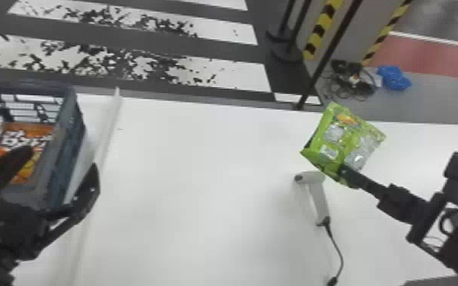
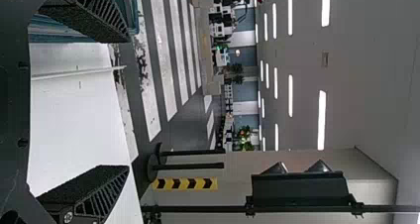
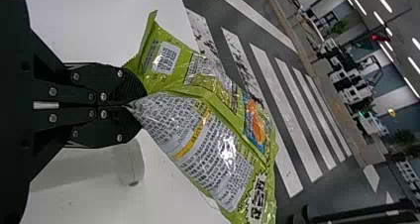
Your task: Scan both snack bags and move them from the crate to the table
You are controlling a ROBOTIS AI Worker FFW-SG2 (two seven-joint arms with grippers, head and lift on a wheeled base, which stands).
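Aslant, the green bag point(image 1: 348, 142) (shiny) points lengthwise from right gripper point(image 1: 345, 172).

A wide open lane of counter point(image 1: 201, 163) runs near to far between the pale strip point(image 1: 108, 127) on the left and the barcode scanner point(image 1: 318, 199) on the right. The crate's point(image 1: 66, 152) walls and the left hand point(image 1: 59, 169) obstruct the left side. Right, the scanner's cable point(image 1: 339, 253) trails nearward; the green snack bag point(image 1: 327, 139) in the right hand point(image 1: 345, 173) hinders passage.
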